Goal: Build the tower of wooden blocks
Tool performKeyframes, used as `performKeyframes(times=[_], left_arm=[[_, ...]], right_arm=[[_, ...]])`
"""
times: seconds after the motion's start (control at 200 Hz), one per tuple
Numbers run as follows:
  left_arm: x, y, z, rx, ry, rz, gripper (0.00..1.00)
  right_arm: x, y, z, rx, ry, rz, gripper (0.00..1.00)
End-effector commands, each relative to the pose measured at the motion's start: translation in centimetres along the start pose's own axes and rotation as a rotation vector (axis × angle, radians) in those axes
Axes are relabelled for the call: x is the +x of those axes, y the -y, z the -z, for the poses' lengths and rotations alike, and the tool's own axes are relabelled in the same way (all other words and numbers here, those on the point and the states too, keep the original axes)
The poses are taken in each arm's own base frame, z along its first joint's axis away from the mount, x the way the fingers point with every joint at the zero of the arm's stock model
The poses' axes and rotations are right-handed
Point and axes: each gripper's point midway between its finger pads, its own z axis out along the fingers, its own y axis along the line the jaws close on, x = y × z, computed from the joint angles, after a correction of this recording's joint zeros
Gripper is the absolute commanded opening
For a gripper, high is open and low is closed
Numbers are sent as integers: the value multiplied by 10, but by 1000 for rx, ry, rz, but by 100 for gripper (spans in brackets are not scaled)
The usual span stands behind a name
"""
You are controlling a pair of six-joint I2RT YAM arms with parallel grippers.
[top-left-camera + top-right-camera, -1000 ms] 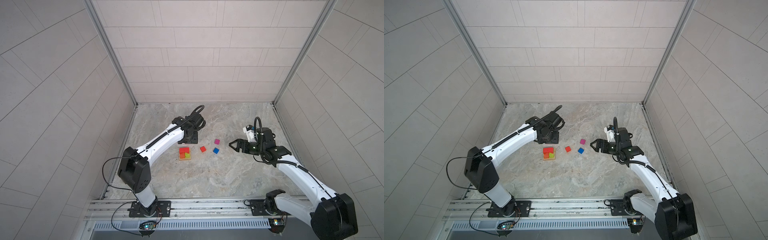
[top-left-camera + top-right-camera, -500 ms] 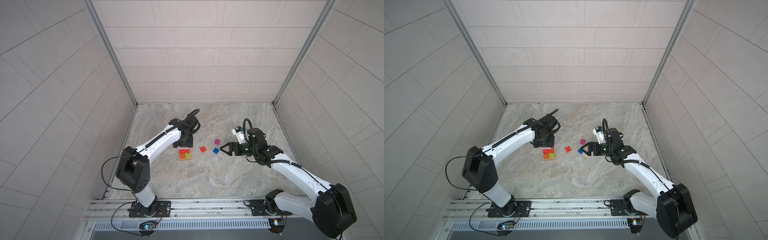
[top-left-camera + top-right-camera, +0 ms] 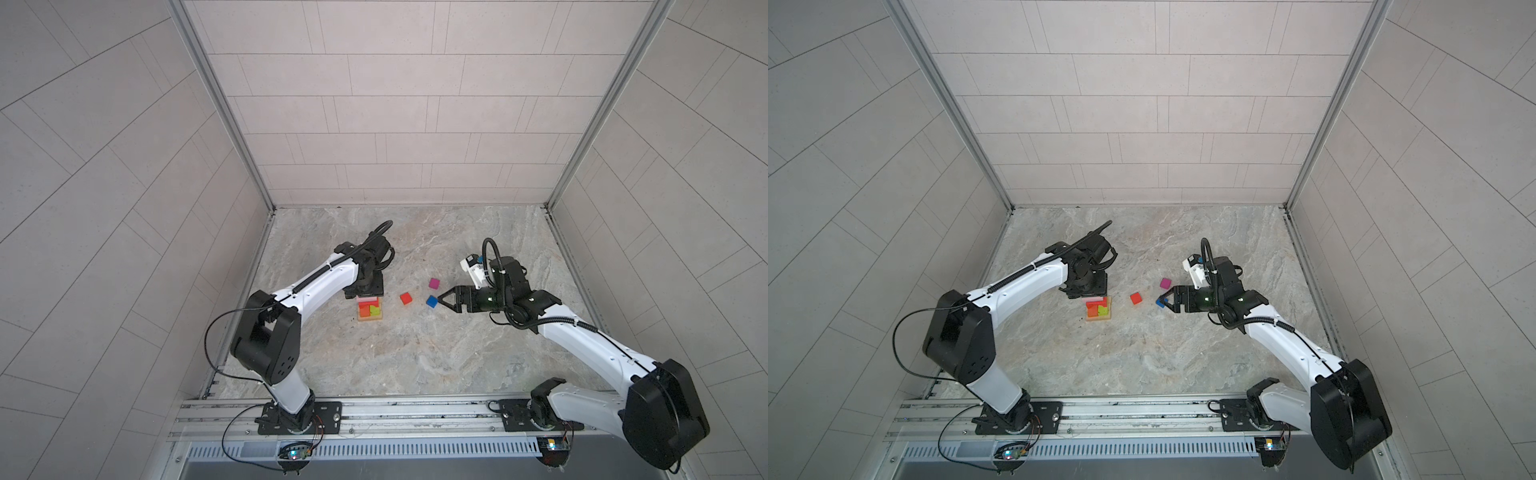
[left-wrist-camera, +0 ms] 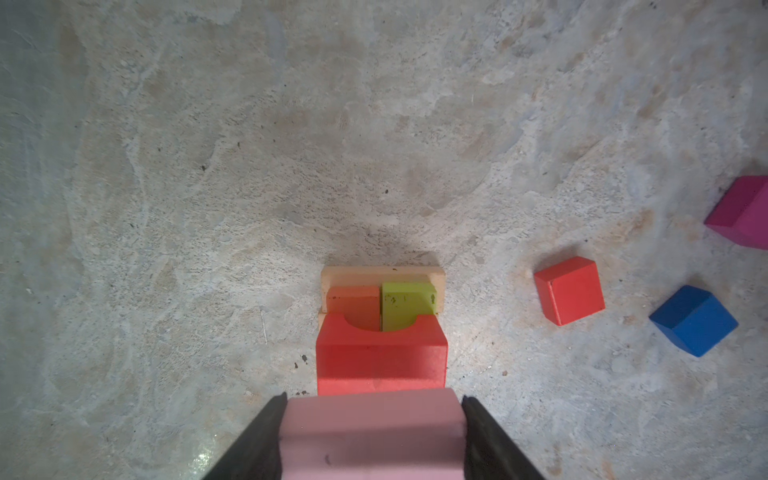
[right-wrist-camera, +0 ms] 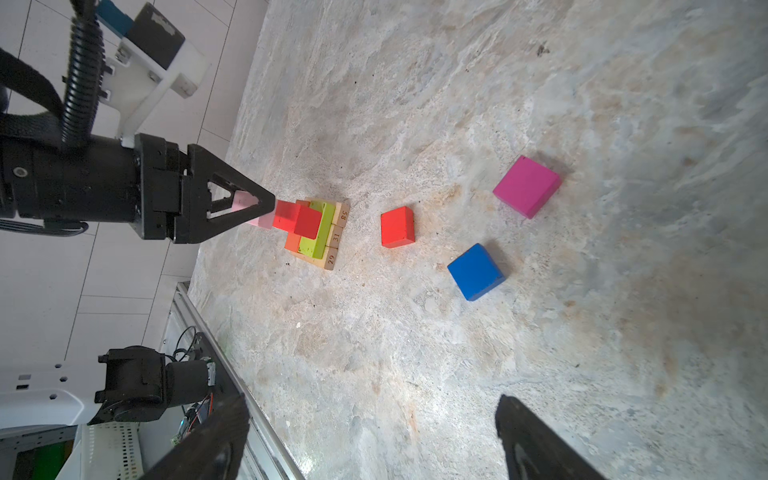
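Observation:
The tower [image 3: 369,311] stands left of centre: tan bars [image 4: 382,274] at the bottom, orange [image 4: 353,301] and lime [image 4: 407,303] oblongs on them, a red arch [image 4: 380,357] on top. My left gripper [image 4: 374,401] is shut on a pink block [image 4: 372,436] directly above the arch; I cannot tell whether they touch. Loose on the floor lie a red cube [image 3: 406,298], a blue cube [image 3: 432,301] and a magenta cube [image 3: 434,283]. My right gripper [image 3: 441,300] is open and empty, its tips just right of the blue cube [image 5: 476,272].
Tiled walls enclose the marble floor [image 3: 415,353] on three sides. A metal rail [image 3: 374,411] carrying both arm bases runs along the front edge. The left arm [image 3: 316,282] reaches over the floor's left part.
My right gripper has swung left, up to the blue cube. My left gripper has moved toward the front with the pink block, from behind the tower to over it.

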Motion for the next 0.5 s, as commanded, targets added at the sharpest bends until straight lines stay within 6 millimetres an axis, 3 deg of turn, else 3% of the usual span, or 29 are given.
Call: performKeyframes(times=[0.0, 0.495], left_arm=[[-4, -2, -4, 3, 25, 3, 56], [-5, -1, -12, 23, 55, -9, 56]], right_arm=[[-5, -4, 2, 2, 13, 21, 94], [-5, -6, 0, 8, 5, 24, 94]])
